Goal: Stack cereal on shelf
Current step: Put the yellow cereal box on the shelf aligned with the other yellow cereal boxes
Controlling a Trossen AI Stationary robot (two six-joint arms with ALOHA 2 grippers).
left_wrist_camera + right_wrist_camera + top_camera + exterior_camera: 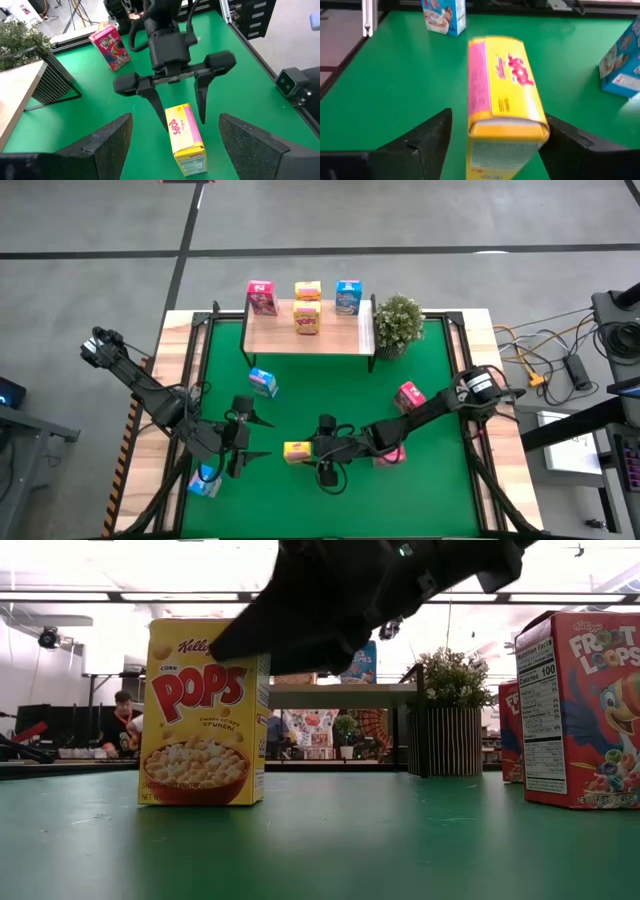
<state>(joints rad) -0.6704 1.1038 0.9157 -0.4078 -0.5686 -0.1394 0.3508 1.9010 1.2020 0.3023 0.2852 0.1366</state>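
Right gripper straddling yellow cereal box, jaws spread, not pinching yet. Light, crushable cardboard; gripping flat sides looking best. Left gripper waiting, jaws spread.

shelf standing at table's back, carrying four boxes, yellow pair seemingly stacked | yellow cereal box sitting upright mid-table | other boxes lying scattered on the green

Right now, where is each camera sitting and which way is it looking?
High view: above, looking straight down at both arms and the shelf.
Low view: at tabletop height, looking across; a dark arm overhead.
Left wrist view: on the left arm, facing the right gripper.
Right wrist view: on the right arm, own fingers showing.
All share the yellow cereal box.
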